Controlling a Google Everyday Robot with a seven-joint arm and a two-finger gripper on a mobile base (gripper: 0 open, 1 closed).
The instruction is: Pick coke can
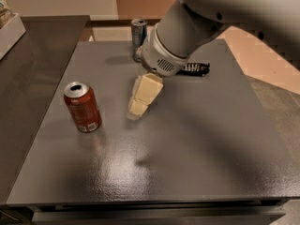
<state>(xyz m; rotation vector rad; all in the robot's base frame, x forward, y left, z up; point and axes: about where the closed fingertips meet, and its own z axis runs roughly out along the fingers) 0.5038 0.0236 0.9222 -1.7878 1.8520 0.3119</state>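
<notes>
Dim; glare on tabletop point(140, 165); tool point(136, 109) mid-table casts soft shadow

Two cans, one coke can point(83, 108) and one slim can point(138, 35); one gripper point(136, 109) over one table point(197, 153)

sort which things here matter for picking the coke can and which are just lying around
For the job:
- coke can, upright on the left of the table
- gripper, just right of the can and apart from it

Just lying about:
- slim silver-and-blue can, at the far edge
- small black object, beyond the arm
</notes>
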